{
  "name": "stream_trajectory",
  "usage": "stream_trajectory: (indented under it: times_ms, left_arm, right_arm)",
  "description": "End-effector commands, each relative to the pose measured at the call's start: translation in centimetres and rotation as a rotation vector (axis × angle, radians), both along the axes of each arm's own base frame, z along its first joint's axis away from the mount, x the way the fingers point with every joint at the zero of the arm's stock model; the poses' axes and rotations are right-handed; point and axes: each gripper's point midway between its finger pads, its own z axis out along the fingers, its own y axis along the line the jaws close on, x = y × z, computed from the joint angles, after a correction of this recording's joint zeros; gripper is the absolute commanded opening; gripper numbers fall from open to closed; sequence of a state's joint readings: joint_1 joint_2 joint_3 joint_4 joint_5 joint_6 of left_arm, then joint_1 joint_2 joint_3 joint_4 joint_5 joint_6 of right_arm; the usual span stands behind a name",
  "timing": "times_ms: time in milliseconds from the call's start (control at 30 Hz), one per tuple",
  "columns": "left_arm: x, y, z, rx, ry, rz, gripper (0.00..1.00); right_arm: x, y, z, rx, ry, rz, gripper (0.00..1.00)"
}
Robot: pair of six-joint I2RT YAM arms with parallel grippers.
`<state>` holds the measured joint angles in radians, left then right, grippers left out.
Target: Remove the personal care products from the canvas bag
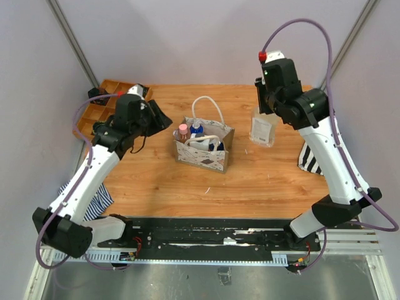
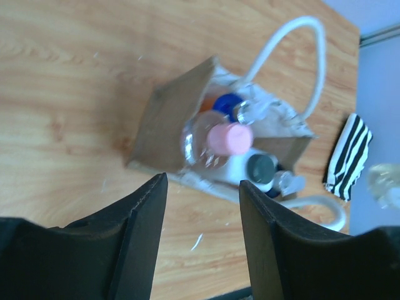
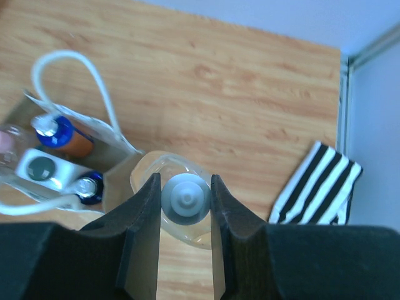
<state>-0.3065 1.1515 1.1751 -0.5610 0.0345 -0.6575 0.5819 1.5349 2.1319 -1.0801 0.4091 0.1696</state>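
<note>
The canvas bag (image 1: 203, 155) stands upright mid-table, its rope handles up. It holds a clear bottle with a pink cap (image 1: 183, 132), a blue-capped bottle (image 1: 196, 129) and others. The left wrist view looks into the bag (image 2: 165, 125) at the pink cap (image 2: 229, 139) and blue cap (image 2: 226, 105). My left gripper (image 1: 157, 117) is open and empty, left of the bag. My right gripper (image 1: 265, 106) is shut on the white cap (image 3: 185, 197) of a clear squarish bottle (image 1: 262, 129), which hangs above the table right of the bag (image 3: 119, 172).
A compartmented wooden tray (image 1: 100, 103) sits at the far left corner. One striped cloth (image 1: 310, 159) lies at the right edge and also shows in the right wrist view (image 3: 319, 187). Another striped cloth (image 1: 94, 201) hangs at the left front.
</note>
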Motion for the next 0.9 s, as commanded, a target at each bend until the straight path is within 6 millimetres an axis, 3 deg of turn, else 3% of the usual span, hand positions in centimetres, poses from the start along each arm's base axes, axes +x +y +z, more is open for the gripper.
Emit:
stream_trajectory:
  times_ms: [0,133,200,433,667,800,867]
  left_arm:
    - [2.8,-4.1,1.4,0.031,-0.072,-0.047,0.57]
    - [3.4,-7.2,-2.0,0.184,0.003,-0.089,0.62]
    - [3.5,-7.6,-3.2,0.256,0.023,-0.08,0.63]
    - [4.5,-6.1,-6.4,0.445,0.092,0.013,0.64]
    - [4.8,-5.6,-6.3,0.517,0.06,0.07,0.64]
    - [5.0,-5.6,-7.9,0.548,0.096,0.066,0.63]
    - [4.9,-5.9,-8.4,0.542,0.105,0.06,0.57]
  right_arm:
    - [0.8,-1.1,-3.3,0.015,0.027,-0.049,0.01]
    - [0.9,-2.1,-7.7,-0.028,0.068,-0.079,0.01]
    - [0.8,-2.8,-9.7,-0.036,0.11,-0.099,0.01]
    - [0.3,-2.9,-14.1,-0.016,0.185,-0.111,0.01]
    - [-0.2,-3.2,-17.3,-0.018,0.245,-0.13,0.01]
    - [-0.4,-3.1,-19.2,-0.013,0.284,-0.137,0.01]
    - [-0.6,-3.0,-19.7,-0.012,0.298,-0.139,0.04]
